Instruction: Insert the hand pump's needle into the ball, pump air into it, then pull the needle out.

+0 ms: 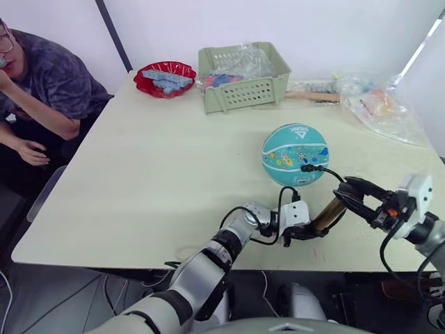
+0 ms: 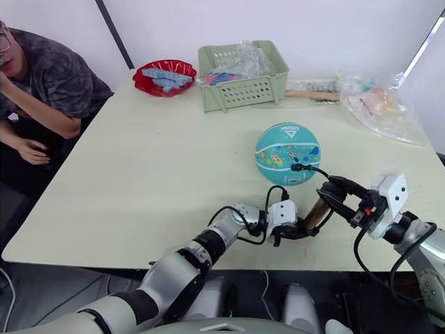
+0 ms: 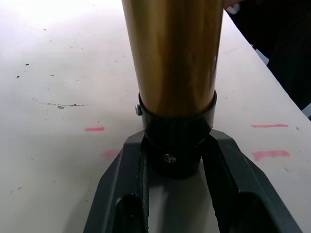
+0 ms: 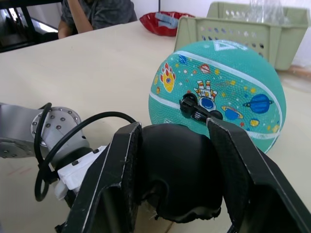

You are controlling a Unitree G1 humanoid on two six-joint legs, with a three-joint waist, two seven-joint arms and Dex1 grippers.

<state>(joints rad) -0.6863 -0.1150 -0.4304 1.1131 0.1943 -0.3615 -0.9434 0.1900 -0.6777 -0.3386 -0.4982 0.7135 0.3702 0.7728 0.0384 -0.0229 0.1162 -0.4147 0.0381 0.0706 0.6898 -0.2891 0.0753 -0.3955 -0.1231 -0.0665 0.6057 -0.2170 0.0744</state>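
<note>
The teal ball (image 1: 295, 154) rests on the table right of centre. A small black angled fitting of the needle (image 1: 308, 168) sits against its near side; the pin itself is hidden. A thin black hose (image 1: 332, 172) runs from it toward the hand pump (image 1: 329, 214), a bronze cylinder tilted up to the right near the table's front edge. My left gripper (image 1: 304, 232) is shut on the pump's lower black cap (image 3: 175, 141). My right gripper (image 1: 345, 195) is shut on the pump's black top handle (image 4: 177, 179), just in front of the ball (image 4: 218, 92).
A green basket (image 1: 243, 76) with plastic-wrapped items and a red bowl (image 1: 165, 78) stand at the back. Clear plastic bags (image 1: 379, 101) lie at the back right. A person (image 1: 42, 83) sits at the table's left side. The table's front edge (image 1: 139, 259) is close to both grippers.
</note>
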